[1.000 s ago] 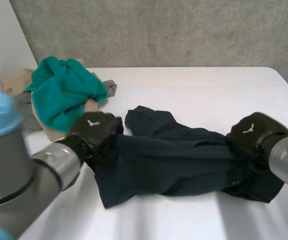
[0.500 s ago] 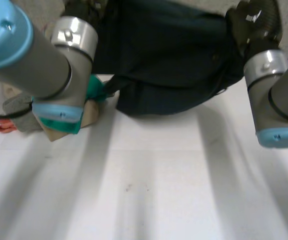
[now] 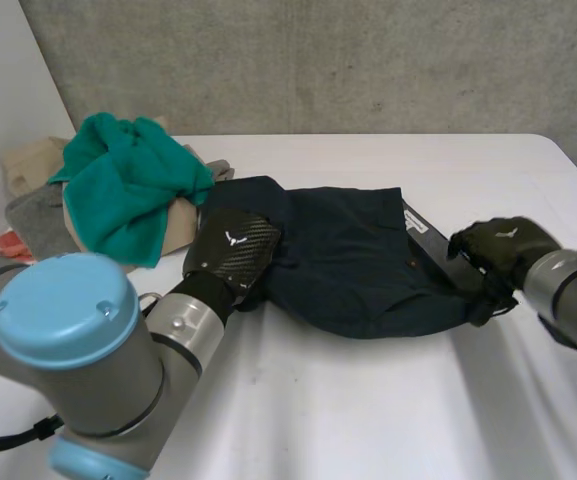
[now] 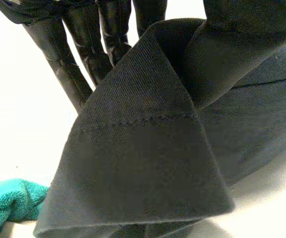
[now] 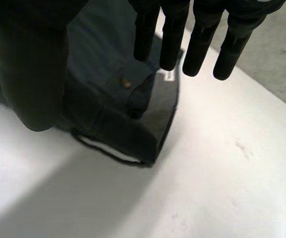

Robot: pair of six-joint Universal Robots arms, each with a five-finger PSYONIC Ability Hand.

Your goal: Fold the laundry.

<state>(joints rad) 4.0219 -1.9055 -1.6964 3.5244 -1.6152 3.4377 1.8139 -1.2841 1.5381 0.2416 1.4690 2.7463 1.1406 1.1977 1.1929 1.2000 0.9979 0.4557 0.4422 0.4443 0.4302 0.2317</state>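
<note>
Trousers: Your dark navy trousers (image 3: 353,255) lay bunched in a wide heap at the middle of the counter (image 3: 368,400), nearer its far edge than its near one. One end lay by the left hand and the waistband end by the right hand.

Left hand: You had the left hand (image 3: 230,250) on the left end of the trousers. In the left wrist view a stitched hem rose between its straight fingers (image 4: 83,44) and the thumb. The cloth was pinched there and folded down over the rest of the trousers.

Right hand: Your right hand (image 3: 498,248) sat at the right end of the trousers, toward the counter's right edge. In the right wrist view its fingers (image 5: 202,44) were straight and spread above the waistband, and the thumb stood well apart from them. Nothing was gripped between them. You could not tell from the views whether the fingertips touched the cloth.

Waistband: The waistband (image 5: 133,139) faced the right hand, with a small button (image 5: 126,83) just under the fingertips and a pale strip along its open edge.

Other laundry: A teal towel (image 3: 123,190) was heaped at the counter's far left corner on top of beige cloth (image 3: 33,160) and grey cloth (image 3: 38,215). The pile sat just beside the left end of the trousers.

Backdrop: A concrete wall (image 3: 318,60) stood behind the counter's far edge.
</note>
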